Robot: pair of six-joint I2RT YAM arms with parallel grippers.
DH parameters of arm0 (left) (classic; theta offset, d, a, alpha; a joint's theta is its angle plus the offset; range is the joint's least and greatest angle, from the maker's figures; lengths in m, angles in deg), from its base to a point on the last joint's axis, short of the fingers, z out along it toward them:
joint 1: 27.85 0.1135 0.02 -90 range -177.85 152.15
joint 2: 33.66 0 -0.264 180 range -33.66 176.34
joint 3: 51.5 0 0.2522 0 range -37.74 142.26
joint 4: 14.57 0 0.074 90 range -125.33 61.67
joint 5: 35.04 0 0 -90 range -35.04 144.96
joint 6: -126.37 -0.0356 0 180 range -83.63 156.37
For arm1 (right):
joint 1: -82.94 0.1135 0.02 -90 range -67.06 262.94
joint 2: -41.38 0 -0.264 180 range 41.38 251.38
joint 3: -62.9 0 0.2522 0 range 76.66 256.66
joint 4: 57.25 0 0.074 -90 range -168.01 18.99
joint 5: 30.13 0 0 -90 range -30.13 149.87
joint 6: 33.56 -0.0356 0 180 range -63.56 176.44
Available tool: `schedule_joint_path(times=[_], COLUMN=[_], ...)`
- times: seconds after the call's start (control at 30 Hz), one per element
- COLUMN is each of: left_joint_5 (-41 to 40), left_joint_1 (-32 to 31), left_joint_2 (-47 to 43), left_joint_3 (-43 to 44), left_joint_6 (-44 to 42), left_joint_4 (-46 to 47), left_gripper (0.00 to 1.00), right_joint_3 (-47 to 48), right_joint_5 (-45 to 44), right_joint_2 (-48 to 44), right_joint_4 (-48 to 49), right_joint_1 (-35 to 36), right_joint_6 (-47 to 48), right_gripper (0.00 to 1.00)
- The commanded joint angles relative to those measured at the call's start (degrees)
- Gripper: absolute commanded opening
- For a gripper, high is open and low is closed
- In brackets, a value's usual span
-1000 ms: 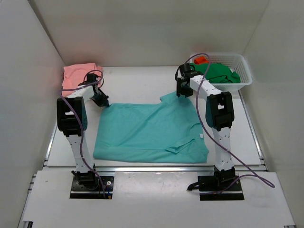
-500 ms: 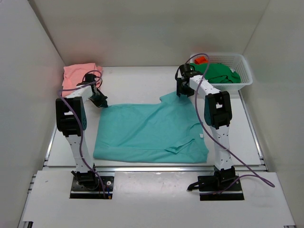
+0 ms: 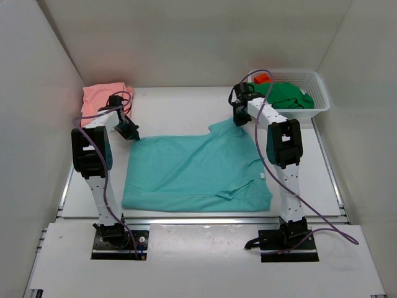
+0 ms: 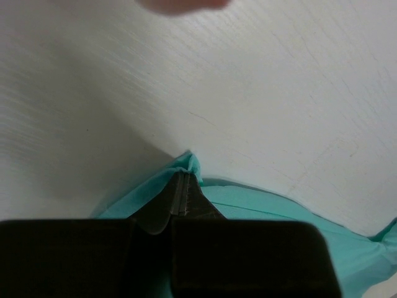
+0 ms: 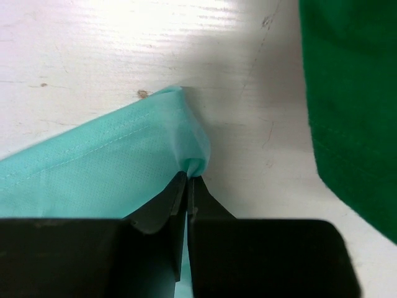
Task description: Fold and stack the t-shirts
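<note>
Left gripper (image 3: pixel 135 136) pinching the 10 o'clock corner of the soft teal short-sleeved t-shirt (image 3: pixel 192 171), jaws pressed together on a small peak of cloth in the left wrist view (image 4: pixel 183 177). Right gripper (image 3: pixel 237 122) likewise clamped on the same shirt's 1 o'clock corner, with a rounded fold of teal fabric (image 5: pixel 93 161) nipped between its tips (image 5: pixel 188 177).

White table (image 3: pixel 180 108) underneath. Teal shirt spread mostly flat at the table's centre, one sleeve creased over at its 5 o'clock corner. White plastic mesh basket (image 3: pixel 319 93) at 2 o'clock on the table, holding a crumpled dark green t-shirt (image 3: pixel 285 96), its edge near the right gripper in the right wrist view (image 5: pixel 353 93). Salmon pink t-shirt (image 3: pixel 102 96) roughly folded at 10 o'clock, apart from the teal one. Small orange-red item (image 3: pixel 262 77) at the basket's 10 o'clock end, too small to identify.
</note>
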Motion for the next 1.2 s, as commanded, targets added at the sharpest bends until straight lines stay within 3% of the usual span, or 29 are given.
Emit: schedule_joint_path(times=[0.0,0.27,0.53,0.57,0.63,0.97,1.17], left_joint_5=[0.8,3.0,2.9,3.0,2.5,-2.3,-6.2], left_joint_1=[-0.5,0.1,0.2,0.1,-0.6,-3.3,-3.5], left_joint_2=[-2.9,-5.0,-9.8,-9.6,-8.8,-2.0,3.5], left_joint_3=[5.0,8.3,-4.0,-4.3,-4.1,2.4,7.0], left_joint_6=[-1.9,-2.9,-3.2,-2.4,-1.9,0.4,-1.7], left_joint_4=[-1.5,-4.7,0.9,1.7,1.9,1.9,-3.9], left_gripper=[0.0,0.0,0.02,0.25,0.37,0.59,0.6], right_joint_3=[3.5,-1.8,-13.9,-14.5,-14.2,-15.3,-16.3], right_joint_5=[-1.2,0.9,4.6,4.4,4.5,4.2,4.3], right_joint_2=[-2.0,-10.7,-18.6,-18.9,-18.6,-18.5,-18.9], right_joint_4=[0.5,0.4,4.1,4.5,4.6,4.6,4.8], right_joint_1=[-0.2,-1.8,-0.1,0.0,0.7,2.2,2.1], right_joint_6=[0.4,-0.3,1.1,1.3,1.5,1.5,1.6], right_gripper=[0.0,0.0,0.0,0.0,0.0,0.0,0.0])
